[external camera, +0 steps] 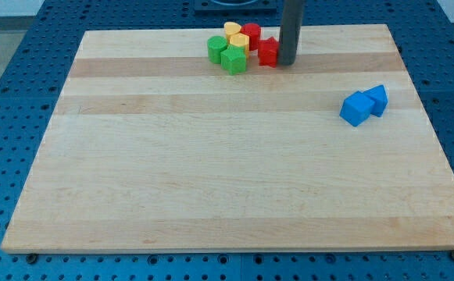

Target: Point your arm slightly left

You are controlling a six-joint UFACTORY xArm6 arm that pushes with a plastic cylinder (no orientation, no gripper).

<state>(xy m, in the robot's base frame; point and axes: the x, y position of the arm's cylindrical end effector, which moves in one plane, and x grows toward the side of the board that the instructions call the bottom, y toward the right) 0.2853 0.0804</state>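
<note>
My tip (287, 64) stands near the view's top, just right of a red block (268, 52) and touching or nearly touching it. That red block is the right end of a tight cluster: a red cylinder (251, 34), a yellow block (232, 30), a second yellow block (239, 42), a green cylinder (217, 48) and a green star-shaped block. Two blue blocks lie together at the view's right: a blue cube (357, 108) and a smaller blue block (377, 99) behind it.
The wooden board (211, 172) lies on a blue perforated table (16, 94). The board's top edge runs just behind the cluster. The rod (291, 27) rises out of the view's top.
</note>
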